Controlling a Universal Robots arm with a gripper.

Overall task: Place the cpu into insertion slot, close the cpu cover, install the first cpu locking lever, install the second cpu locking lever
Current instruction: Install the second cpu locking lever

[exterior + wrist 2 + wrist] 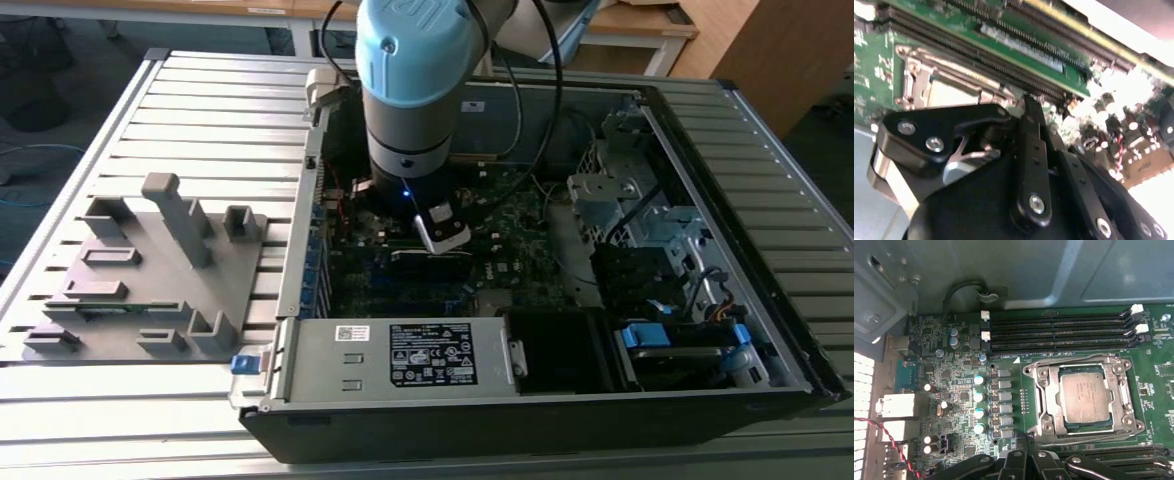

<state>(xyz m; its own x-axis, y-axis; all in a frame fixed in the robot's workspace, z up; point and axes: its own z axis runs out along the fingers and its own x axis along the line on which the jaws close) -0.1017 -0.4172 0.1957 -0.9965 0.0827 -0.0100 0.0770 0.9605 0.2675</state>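
Over the green motherboard (954, 385), the gripper (1026, 440) is seen with jaws pinched together and nothing held, its tip just beside a corner of the cpu cover (1041, 390). The cpu (1086, 399) is seated in the insertion slot (1064, 371), with the cover lying down around it. Lever step judged in hand: the wire lever (1074, 360) should be pressed flat and tucked under its hook, chip top left untouched.
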